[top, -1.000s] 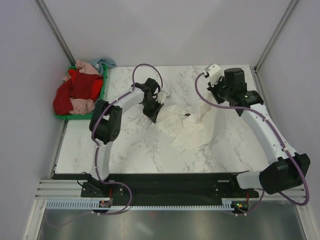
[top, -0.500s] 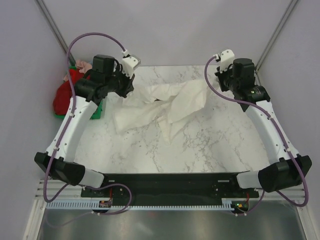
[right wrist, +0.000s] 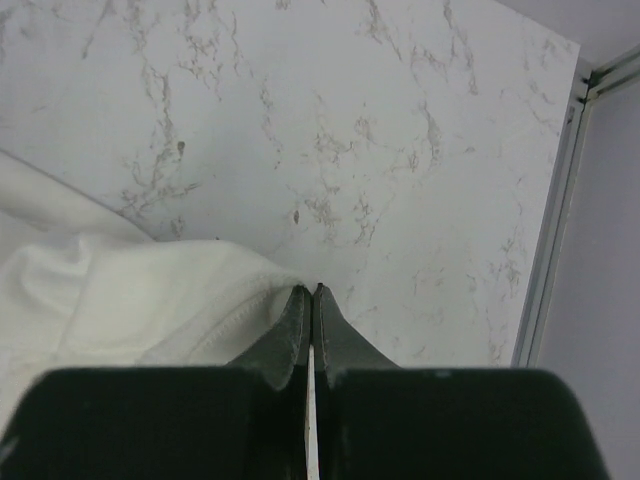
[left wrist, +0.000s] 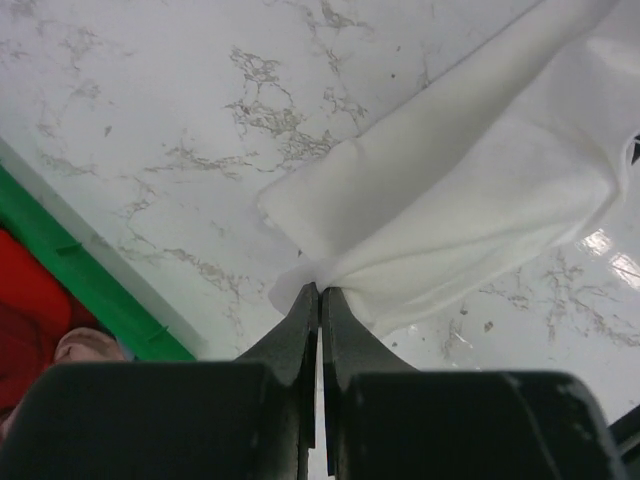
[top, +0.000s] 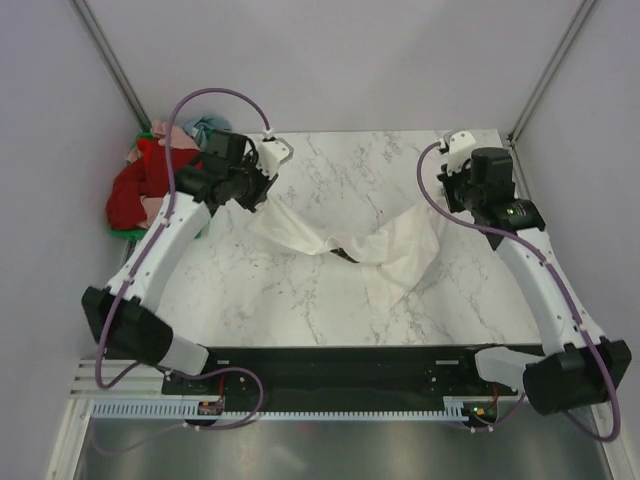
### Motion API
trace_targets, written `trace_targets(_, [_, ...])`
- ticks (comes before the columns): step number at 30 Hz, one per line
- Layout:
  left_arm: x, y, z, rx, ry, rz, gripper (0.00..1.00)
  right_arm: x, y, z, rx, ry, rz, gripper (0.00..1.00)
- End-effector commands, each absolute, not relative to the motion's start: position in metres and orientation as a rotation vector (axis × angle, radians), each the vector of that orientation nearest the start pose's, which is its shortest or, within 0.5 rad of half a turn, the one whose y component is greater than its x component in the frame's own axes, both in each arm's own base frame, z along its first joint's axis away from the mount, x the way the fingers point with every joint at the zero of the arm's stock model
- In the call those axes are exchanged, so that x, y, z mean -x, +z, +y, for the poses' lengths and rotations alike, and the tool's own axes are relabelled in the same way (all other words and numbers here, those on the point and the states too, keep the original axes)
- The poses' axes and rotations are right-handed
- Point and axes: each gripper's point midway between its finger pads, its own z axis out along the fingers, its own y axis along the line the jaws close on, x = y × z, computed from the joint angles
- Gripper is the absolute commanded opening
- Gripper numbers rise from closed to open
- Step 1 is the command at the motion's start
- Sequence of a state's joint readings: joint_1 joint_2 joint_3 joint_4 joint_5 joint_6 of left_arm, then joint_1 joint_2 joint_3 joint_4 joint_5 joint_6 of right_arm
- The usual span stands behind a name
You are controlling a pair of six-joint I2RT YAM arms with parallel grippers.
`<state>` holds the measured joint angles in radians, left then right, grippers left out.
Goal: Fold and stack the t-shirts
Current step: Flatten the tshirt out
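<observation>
The cream-white t-shirt [top: 385,250] hangs stretched between my two grippers above the marble table, sagging in the middle with a dark print showing near the sag. My left gripper [top: 262,196] is shut on one end of the cream-white t-shirt [left wrist: 470,190]. My right gripper [top: 450,205] is shut on the other end, at a stitched hem [right wrist: 170,310]. The red, pink and pale blue t-shirts [top: 135,185] lie heaped in the green crate at the far left.
The green plastic crate [left wrist: 90,290] stands on the table's back left corner, just behind my left arm. The marble table [top: 330,160] has grey walls on three sides and a metal post at the right edge [right wrist: 560,200].
My left gripper has moved up and away from the right one with the cream-white t-shirt. The cloth, already spread between the grippers before, now hangs as a sagging band between them.
</observation>
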<state>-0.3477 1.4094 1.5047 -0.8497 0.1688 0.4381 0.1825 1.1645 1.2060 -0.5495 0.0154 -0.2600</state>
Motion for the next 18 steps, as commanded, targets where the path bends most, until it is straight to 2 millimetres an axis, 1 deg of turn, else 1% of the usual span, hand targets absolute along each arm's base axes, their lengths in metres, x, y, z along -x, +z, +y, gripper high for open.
trace_targets(1, [-0.400, 0.203, -0.145, -1.047, -0.087, 2.142, 0.02, -0.389, 0.242, 0.040, 0.432, -0.096, 2.077, 0.00])
trace_targets(2, [-0.419, 0.210, -0.151, -1.039, -0.081, 2.114, 0.02, -0.398, 0.237, 0.033, 0.412, -0.099, 2.092, 0.00])
trace_targets(3, [-0.433, 0.199, -0.154, -1.033, -0.077, 2.141, 0.02, -0.415, 0.228, 0.030, 0.398, -0.102, 2.114, 0.00])
trace_targets(4, [-0.446, 0.194, -0.156, -1.019, -0.065, 2.158, 0.02, -0.426, 0.225, 0.026, 0.383, -0.108, 2.123, 0.00])
trace_targets(5, [-0.474, 0.184, -0.157, -0.971, -0.028, 2.188, 0.02, -0.435, 0.222, 0.019, 0.358, -0.114, 2.134, 0.00])
trace_targets(6, [-0.489, 0.185, -0.154, -0.930, -0.008, 2.198, 0.03, -0.455, 0.219, 0.015, 0.336, -0.121, 2.148, 0.00])
trace_targets(7, [-0.501, 0.186, -0.152, -0.897, 0.009, 2.206, 0.05, -0.465, 0.217, 0.012, 0.328, -0.125, 2.155, 0.00])
trace_targets(8, [-0.522, 0.196, -0.153, -0.815, 0.025, 2.198, 0.09, -0.473, 0.217, 0.005, 0.311, -0.142, 2.164, 0.10])
trace_targets(9, [-0.526, 0.201, -0.149, -0.770, 0.026, 2.214, 0.23, -0.486, 0.221, 0.001, 0.304, -0.156, 2.164, 0.25])
trace_targets(10, [-0.530, 0.208, -0.146, -0.725, 0.020, 2.211, 0.30, -0.489, 0.225, -0.002, 0.313, -0.171, 2.162, 0.50])
trace_targets(11, [-0.530, 0.223, -0.141, -0.641, 0.026, 2.207, 0.45, -0.489, 0.234, -0.004, 0.322, -0.186, 2.146, 0.57])
trace_targets(12, [-0.526, 0.230, -0.140, -0.612, 0.018, 2.204, 0.51, -0.486, 0.240, -0.004, 0.341, -0.189, 2.134, 0.61])
trace_targets(13, [-0.519, 0.232, -0.141, -0.594, -0.001, 2.210, 0.55, -0.481, 0.244, -0.004, 0.405, -0.211, 2.117, 0.65])
trace_targets(14, [-0.506, 0.216, -0.141, -0.607, -0.022, 2.257, 0.57, -0.473, 0.246, -0.003, 0.447, -0.215, 2.104, 0.66])
trace_targets(15, [-0.491, 0.231, -0.142, -0.616, -0.058, 2.234, 0.61, -0.454, 0.246, 0.009, 0.527, -0.153, 2.079, 0.67])
trace_targets(16, [-0.480, 0.226, -0.142, -0.627, -0.073, 2.251, 0.62, -0.442, 0.244, 0.015, 0.608, -0.127, 2.057, 0.67])
trace_targets(17, [-0.463, 0.205, -0.139, -0.648, -0.088, 2.308, 0.62, -0.424, 0.260, 0.019, 0.719, -0.148, 1.976, 0.67])
trace_targets(18, [-0.451, 0.209, -0.136, -0.660, -0.093, 2.302, 0.63, -0.403, 0.229, 0.026, 0.826, -0.110, 2.008, 0.67])
